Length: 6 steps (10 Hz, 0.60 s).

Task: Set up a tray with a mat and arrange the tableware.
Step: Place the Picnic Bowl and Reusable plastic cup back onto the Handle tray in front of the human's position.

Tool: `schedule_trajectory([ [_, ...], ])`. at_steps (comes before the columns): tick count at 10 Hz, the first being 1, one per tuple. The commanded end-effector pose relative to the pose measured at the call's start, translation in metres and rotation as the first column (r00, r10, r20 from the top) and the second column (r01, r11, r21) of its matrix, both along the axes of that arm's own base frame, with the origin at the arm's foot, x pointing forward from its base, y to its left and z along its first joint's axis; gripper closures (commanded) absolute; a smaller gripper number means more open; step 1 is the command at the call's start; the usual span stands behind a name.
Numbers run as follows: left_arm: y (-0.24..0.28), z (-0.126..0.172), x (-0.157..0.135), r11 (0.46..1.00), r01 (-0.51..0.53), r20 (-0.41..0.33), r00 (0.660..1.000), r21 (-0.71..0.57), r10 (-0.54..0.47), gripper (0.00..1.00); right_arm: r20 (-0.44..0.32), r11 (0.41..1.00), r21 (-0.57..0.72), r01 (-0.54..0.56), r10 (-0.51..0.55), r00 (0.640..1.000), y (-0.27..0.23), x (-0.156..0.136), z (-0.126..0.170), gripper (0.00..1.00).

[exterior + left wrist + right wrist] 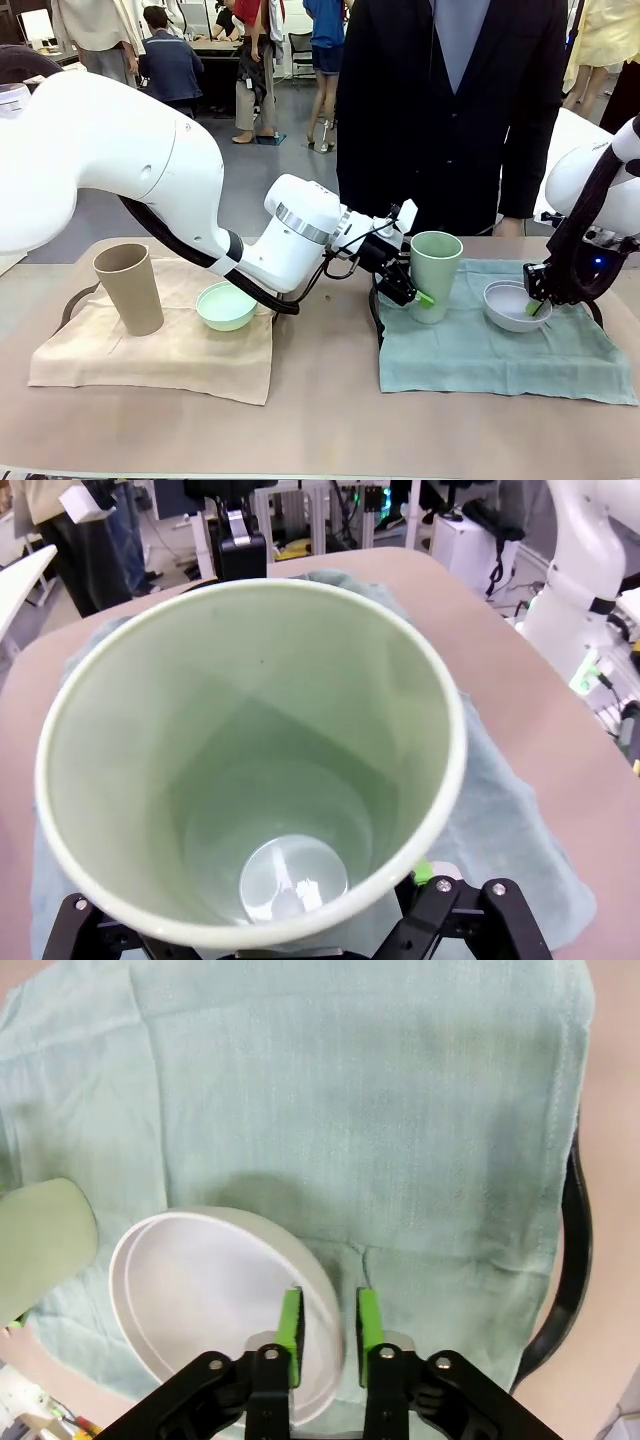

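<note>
The pale green cup [437,270] stands upright on the teal mat [500,355]. My left gripper [415,292] reaches in from its left and is open, a finger on each side of the cup. In the left wrist view I look down into the cup [250,760], which sits between the spread fingers of the left gripper [280,925]. The white bowl [512,306] rests on the same mat to the right. My right gripper [328,1325] is open, its green pads straddling the rim of the bowl [200,1290] with a gap. A tan cup [130,288] and a mint bowl [227,305] stand on the beige mat [150,360].
Black tray rims peek from under both mats [70,300] [570,1260]. A person in a dark jacket [450,110] stands at the far edge of the table. The left arm's forearm [300,240] spans the gap between the two mats.
</note>
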State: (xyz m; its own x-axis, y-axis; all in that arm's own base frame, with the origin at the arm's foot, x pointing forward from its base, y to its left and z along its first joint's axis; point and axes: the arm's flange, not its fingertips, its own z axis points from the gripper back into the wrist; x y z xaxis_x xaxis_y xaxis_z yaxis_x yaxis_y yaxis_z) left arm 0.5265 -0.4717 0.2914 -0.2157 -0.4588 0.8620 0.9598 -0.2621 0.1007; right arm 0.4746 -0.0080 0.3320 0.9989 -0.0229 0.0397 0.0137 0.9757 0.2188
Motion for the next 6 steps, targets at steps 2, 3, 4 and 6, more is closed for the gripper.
schedule_trajectory([
  [2,0.005,0.008,0.002,0.994,-0.056,-0.039,0.997,0.098,0.061,0.00,0.049,0.999,-0.051,0.002,0.001,0.999,-0.007,-0.020,0.020,0.00],
  [3,0.010,0.010,0.004,0.984,-0.085,-0.070,0.993,0.157,0.097,0.00,0.064,0.998,-0.070,0.007,-0.003,0.998,-0.010,-0.028,0.029,0.00],
  [4,0.017,0.012,0.006,0.973,-0.119,-0.079,0.988,0.197,0.137,0.00,0.078,0.997,-0.079,0.005,0.001,0.997,-0.014,-0.036,0.038,0.00],
  [6,0.031,0.020,0.006,0.953,-0.166,-0.094,0.976,0.253,0.195,0.00,0.094,0.995,-0.103,-0.009,0.019,0.995,-0.019,-0.055,0.049,0.33],
])
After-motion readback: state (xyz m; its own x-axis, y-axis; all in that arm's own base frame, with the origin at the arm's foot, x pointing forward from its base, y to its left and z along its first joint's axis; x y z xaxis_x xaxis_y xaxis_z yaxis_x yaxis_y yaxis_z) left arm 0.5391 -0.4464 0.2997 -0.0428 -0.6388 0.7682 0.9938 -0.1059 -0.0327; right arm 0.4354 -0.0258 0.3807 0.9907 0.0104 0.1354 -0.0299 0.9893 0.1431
